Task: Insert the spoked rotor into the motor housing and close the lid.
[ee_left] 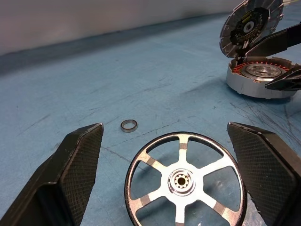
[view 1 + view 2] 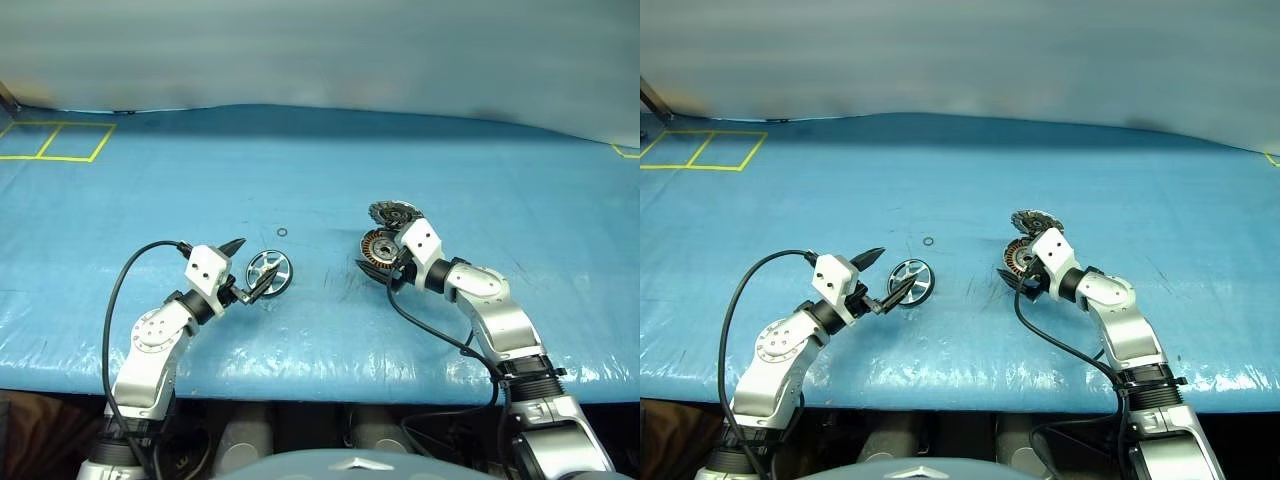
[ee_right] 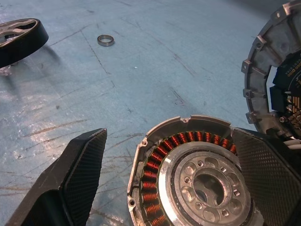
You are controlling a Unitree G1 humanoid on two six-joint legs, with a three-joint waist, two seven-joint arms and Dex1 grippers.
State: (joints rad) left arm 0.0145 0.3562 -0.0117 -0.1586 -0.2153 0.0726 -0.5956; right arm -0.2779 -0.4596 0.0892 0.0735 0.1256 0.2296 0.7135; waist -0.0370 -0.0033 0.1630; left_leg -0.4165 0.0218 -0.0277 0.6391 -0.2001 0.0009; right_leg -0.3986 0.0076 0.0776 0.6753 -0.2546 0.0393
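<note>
The spoked rotor [image 1: 186, 181] lies flat on the blue table cover, a silver wheel with a dark rim. My left gripper [image 2: 250, 268] is open, with one finger [image 1: 75, 174] on each side of the rotor and a gap at both. To the right sits the motor housing [image 3: 197, 174], its copper windings ringing a central hole. The lid [image 2: 393, 213] stands tilted up at the housing's far edge, its inner face showing. My right gripper [image 2: 375, 258] is open around the housing, one finger [image 3: 70, 179] apart from it and the other close against its side.
A small loose metal ring [image 2: 282, 234] lies on the cover beyond the rotor, between the two arms. Yellow tape squares [image 2: 60, 140] mark the far left corner. The table's front edge [image 2: 320, 385] runs just below both arms.
</note>
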